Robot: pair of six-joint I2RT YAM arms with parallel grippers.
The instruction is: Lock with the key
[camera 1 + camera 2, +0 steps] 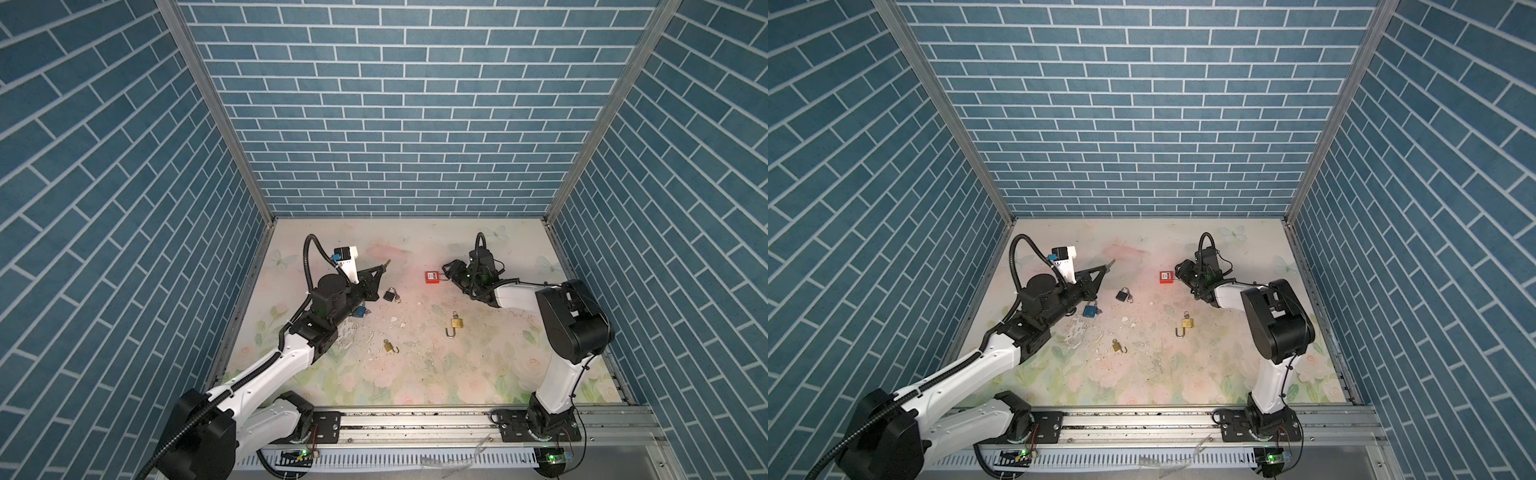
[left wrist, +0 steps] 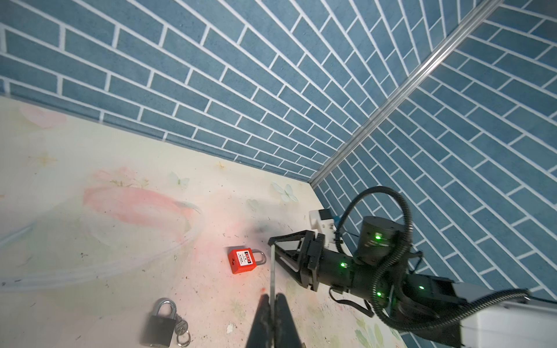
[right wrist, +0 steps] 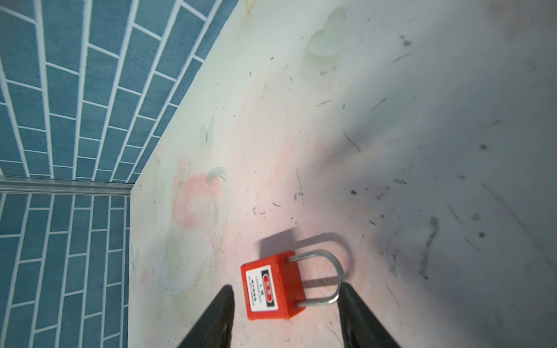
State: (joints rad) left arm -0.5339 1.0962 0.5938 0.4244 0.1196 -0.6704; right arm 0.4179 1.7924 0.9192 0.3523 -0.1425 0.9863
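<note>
A red padlock [image 1: 432, 277] [image 1: 1166, 277] [image 2: 242, 260] [image 3: 271, 287] with a white label lies flat on the floral table, both legs of its steel shackle [image 3: 328, 280] seated in the body. My right gripper [image 1: 447, 272] [image 1: 1179, 272] [image 3: 286, 289] is open, its fingers standing either side of the padlock; one finger [image 3: 355, 301] sits against the shackle's curve, the other is apart from the body. My left gripper [image 1: 381, 267] [image 1: 1103, 268] [image 2: 272, 298] is shut on a thin metal key [image 2: 272, 271] [image 1: 387, 262] that sticks out past its tips, well left of the red padlock.
A black padlock [image 1: 389, 295] [image 2: 159, 322] with keys on a ring lies near the left arm, a blue padlock [image 1: 1090, 311] partly under it. Two brass padlocks [image 1: 456, 323] [image 1: 390, 346] with open shackles lie nearer the front. Brick-patterned walls close in three sides of the table [image 1: 415, 374].
</note>
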